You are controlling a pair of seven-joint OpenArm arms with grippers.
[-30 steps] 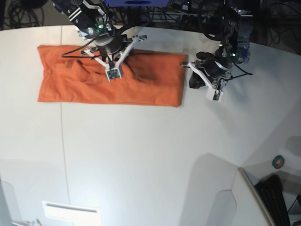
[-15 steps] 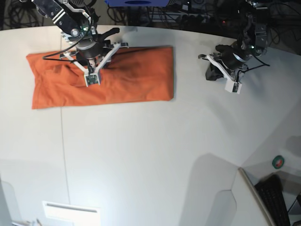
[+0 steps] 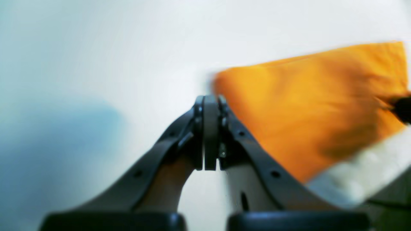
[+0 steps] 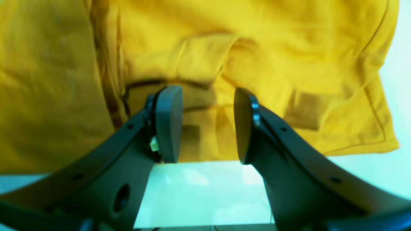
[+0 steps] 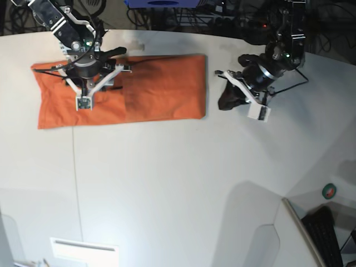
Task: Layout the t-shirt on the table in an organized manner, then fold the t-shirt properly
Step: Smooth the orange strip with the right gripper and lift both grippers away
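The orange t-shirt (image 5: 156, 89) lies on the white table (image 5: 167, 178) as a long flat folded rectangle at the back left. My right gripper (image 5: 89, 75) hangs over the shirt's left part. In the right wrist view it (image 4: 205, 128) is open and empty, with creased cloth (image 4: 289, 64) under the fingers (image 4: 168, 125). My left gripper (image 5: 228, 97) hangs over the table just right of the shirt's right edge. In the left wrist view it (image 3: 210, 128) is shut on nothing, and the shirt (image 3: 305, 106) lies to its right, apart from it.
A thin dark seam (image 5: 74, 178) runs down the table's left side. A white flat object (image 5: 83, 250) lies at the front left. A keyboard (image 5: 328, 239) and a green roll (image 5: 329, 191) sit off the table at the front right. Cables (image 5: 222, 16) line the back edge.
The shirt slid left early on, then stayed put. My right gripper moved left along the shirt. My left gripper pulled away to the right, then came back toward the shirt's right edge.
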